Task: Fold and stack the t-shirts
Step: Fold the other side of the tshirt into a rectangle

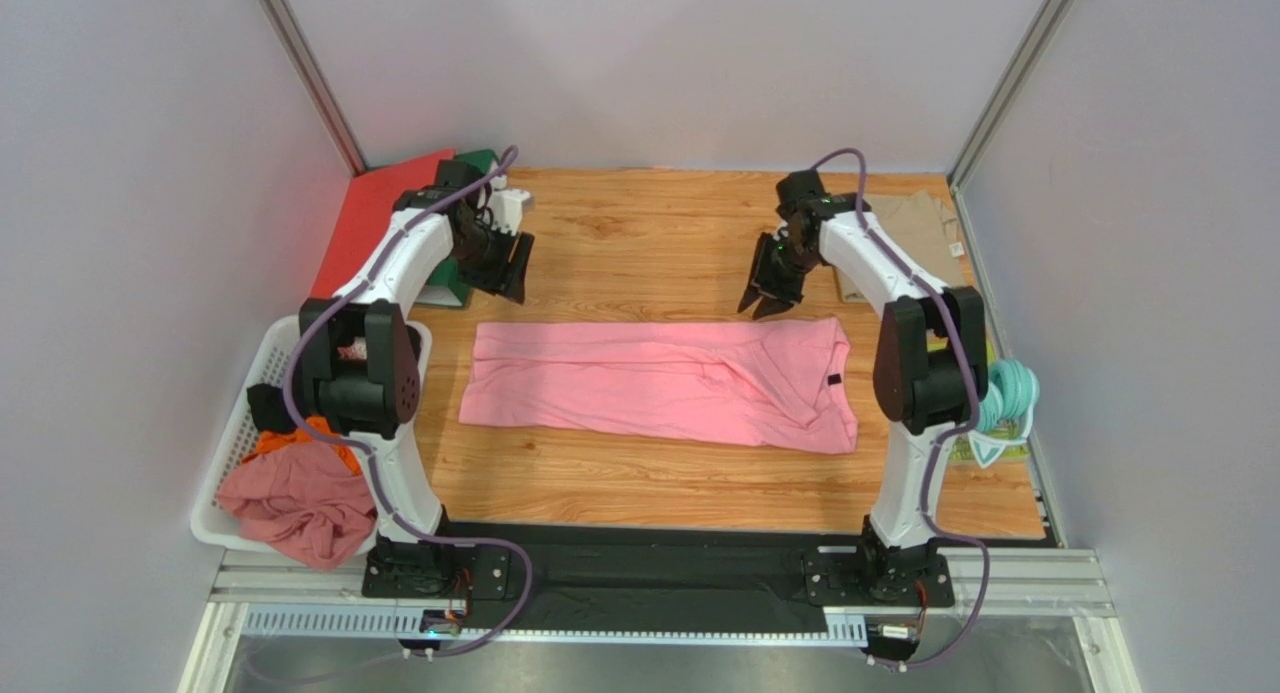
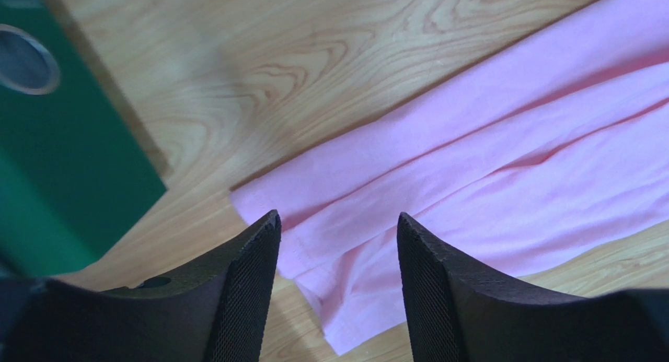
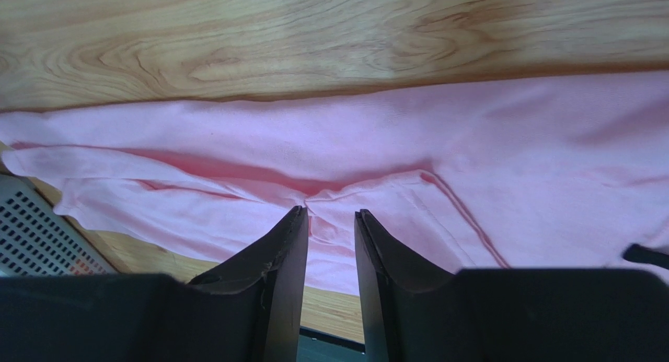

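T-shirts, bench note. Pale walls point(image 1: 646, 63) close the bay on three sides. The wooden table point(image 1: 646, 236) is smooth-looking plank, so cloth should slide on it rather than catch.

Pink t-shirt point(image 1: 661, 381) lies flat mid-table, already folded lengthwise into one long band, neck end to its right. Judgement: light and limp, with no stiffness. The layers will slip apart unless every ply is pinched together. Best hold looks like the two far corners, or both corners of one short end for a cross fold.

White basket point(image 1: 248, 408) sits left of the pink shirt, beside the table, and holds bunched reddish cloth point(image 1: 301, 513). Red folder point(image 1: 376, 221) and green binder point(image 1: 475, 165) stand beyond the shirt's far-left corner. Khaki t-shirt point(image 1: 917, 221) lies flat beyond its far-right corner, close to the wall, and appears folded. That is likely the stack site.

Left gripper point(image 2: 338, 221) hovers just past the pink shirt's far-left corner, jaws wide apart, nothing between them. Right gripper point(image 3: 330, 213) hangs over the far edge near the neck end, jaws parted by a narrow gap, empty.

Dark neck label point(image 1: 831, 381) shows on top at the shirt's right end.
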You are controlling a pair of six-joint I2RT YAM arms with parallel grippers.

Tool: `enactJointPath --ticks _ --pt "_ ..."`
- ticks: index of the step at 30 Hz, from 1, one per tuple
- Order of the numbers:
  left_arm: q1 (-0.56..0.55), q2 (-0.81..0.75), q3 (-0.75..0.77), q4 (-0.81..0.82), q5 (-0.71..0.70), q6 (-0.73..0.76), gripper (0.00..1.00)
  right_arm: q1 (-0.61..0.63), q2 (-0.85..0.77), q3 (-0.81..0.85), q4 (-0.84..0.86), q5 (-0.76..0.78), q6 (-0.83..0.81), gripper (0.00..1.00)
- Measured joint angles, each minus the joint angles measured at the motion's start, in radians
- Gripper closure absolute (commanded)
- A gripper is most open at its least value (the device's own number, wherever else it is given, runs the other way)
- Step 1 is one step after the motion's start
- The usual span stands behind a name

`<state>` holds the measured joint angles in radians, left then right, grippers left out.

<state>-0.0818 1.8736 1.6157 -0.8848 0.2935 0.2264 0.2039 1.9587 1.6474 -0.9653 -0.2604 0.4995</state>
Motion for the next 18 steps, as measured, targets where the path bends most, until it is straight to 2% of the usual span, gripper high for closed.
enactJointPath --ticks 7,18 --pt "-0.009 0.061 -0.094 0.002 -0.004 -0.004 0.41 0.097 0.098 0.053 -0.014 -0.025 -0.003 0.65" --pt "-0.009 0.087 -0.151 0.047 -0.032 -0.002 0.43 0.127 0.135 0.088 -0.010 -0.030 -0.003 0.66"
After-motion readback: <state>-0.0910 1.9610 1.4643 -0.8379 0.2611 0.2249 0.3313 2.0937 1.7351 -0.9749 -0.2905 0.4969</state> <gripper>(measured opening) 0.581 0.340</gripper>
